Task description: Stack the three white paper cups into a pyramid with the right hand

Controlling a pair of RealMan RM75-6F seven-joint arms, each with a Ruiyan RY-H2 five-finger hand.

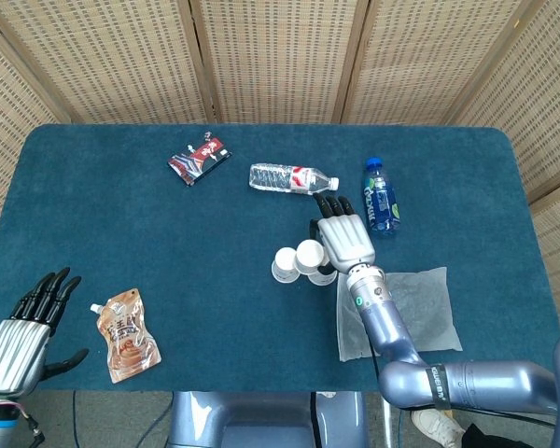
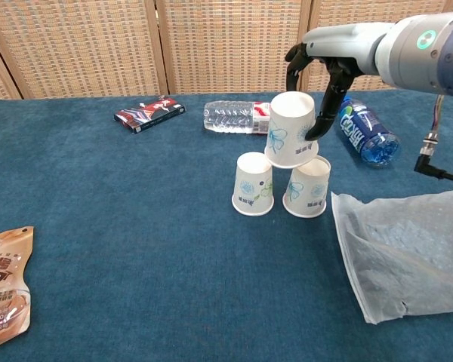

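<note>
Two white paper cups stand upside down side by side on the blue table: the left cup [image 2: 254, 184] [image 1: 285, 264] and the right cup [image 2: 309, 187] [image 1: 323, 274]. My right hand [image 2: 318, 72] [image 1: 343, 238] grips a third upside-down cup [image 2: 291, 130] [image 1: 309, 255] from its right side, holding it slightly tilted, its rim just above the two tops or touching them. My left hand [image 1: 23, 329] hovers open at the table's near left corner, holding nothing.
A clear water bottle [image 2: 238, 118] and a blue-capped bottle [image 2: 366, 130] lie behind the cups. A red packet [image 2: 149, 112] lies at the back left, an orange pouch [image 1: 126, 334] near the left hand, and a clear plastic bag [image 2: 404, 253] at the front right.
</note>
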